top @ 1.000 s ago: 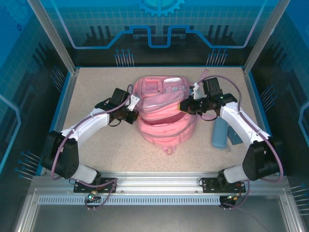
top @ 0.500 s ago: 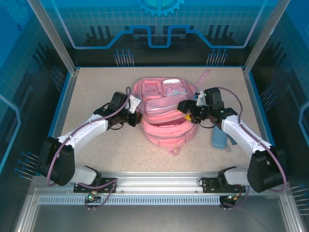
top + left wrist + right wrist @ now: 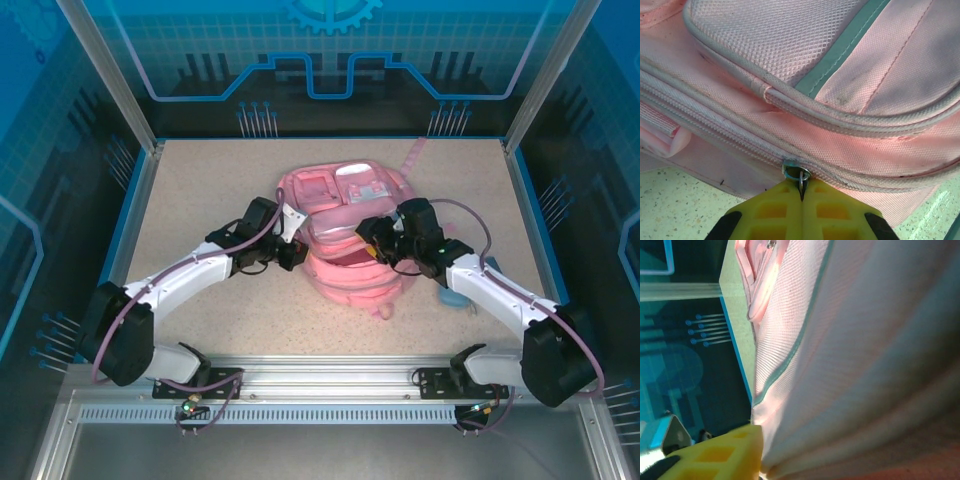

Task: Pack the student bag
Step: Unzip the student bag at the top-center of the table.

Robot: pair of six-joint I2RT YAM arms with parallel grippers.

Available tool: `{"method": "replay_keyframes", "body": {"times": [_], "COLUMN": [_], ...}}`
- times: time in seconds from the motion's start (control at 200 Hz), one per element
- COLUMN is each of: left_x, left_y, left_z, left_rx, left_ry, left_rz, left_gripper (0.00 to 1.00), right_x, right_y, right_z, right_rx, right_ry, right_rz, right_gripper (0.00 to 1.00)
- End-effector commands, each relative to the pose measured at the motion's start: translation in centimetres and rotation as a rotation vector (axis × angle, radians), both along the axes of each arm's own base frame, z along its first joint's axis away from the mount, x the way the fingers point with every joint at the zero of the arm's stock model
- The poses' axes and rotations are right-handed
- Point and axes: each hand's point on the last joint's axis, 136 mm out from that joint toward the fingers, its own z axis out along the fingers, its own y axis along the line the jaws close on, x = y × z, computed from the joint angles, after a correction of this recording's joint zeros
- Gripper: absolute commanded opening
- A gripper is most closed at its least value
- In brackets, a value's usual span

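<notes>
Right of backpack [image 3: 345, 272], blue case [image 3: 449, 296] half hidden by arm; left gripper [image 3: 801, 194] pinching zipper ring [image 3: 798, 173]; right gripper [image 3: 374, 240], opening indiscernible.

Enclosure notes. Speckled beige tabletop [image 3: 200, 190], flat, bordered left, right and rear by a raised blue rim [image 3: 135, 205]. 2 slanted aluminium frame posts [image 3: 108, 75] rise from the rear corners. Rear wall: translucent blue panel [image 3: 330, 50] printed with a pale grid, a gear emblem at top centre and circuit-style lines. Side walls: dark blue panels [image 3: 40, 200], similar line pattern. Near edge: silver aluminium rail [image 3: 330, 372], with a slotted metal strip [image 3: 330, 412] in front of it. Lighting bright and even.
</notes>
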Motion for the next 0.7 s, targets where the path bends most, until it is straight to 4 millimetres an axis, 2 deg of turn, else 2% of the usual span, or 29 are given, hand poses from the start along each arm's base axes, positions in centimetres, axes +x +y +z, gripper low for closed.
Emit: {"method": "replay_keyframes", "body": {"times": [0.0,0.115,0.195,0.285,0.29,0.31,0.695], "left_x": [0.0,0.5,1.1,1.9,2.0,2.1,6.4], "left_y": [-0.4,1.6,3.5,5.0,5.1,5.3,7.5], "left_z": [2.6,2.1,1.6,1.1,1.1,1.0,-0.2], "left_rx": [-0.016,0.084,0.150,0.162,0.161,0.160,0.216], "left_ry": [-0.094,-0.108,-0.110,-0.091,-0.090,-0.084,-0.050], "left_rz": [-0.022,0.038,0.108,0.173,0.177,0.185,0.222], "left_gripper": [0.00,0.00,0.00,0.00,0.00,0.00,0.00], "right_x": [-0.2,-0.6,-0.9,-1.7,-1.5,-1.3,-2.2], "right_y": [0.2,-0.2,-0.3,-0.5,-0.4,-0.3,0.0], "right_z": [0.8,0.8,1.0,0.2,0.9,1.4,0.9], "right_rx": [-0.026,-0.092,-0.118,-0.155,-0.150,-0.150,-0.189], "right_ry": [-0.012,-0.014,-0.023,-0.011,-0.025,-0.037,-0.040], "right_rz": [0.003,0.034,0.059,0.096,0.096,0.103,0.218], "right_gripper": [0.28,0.15,0.11,0.09,0.09,0.09,0.06]}}
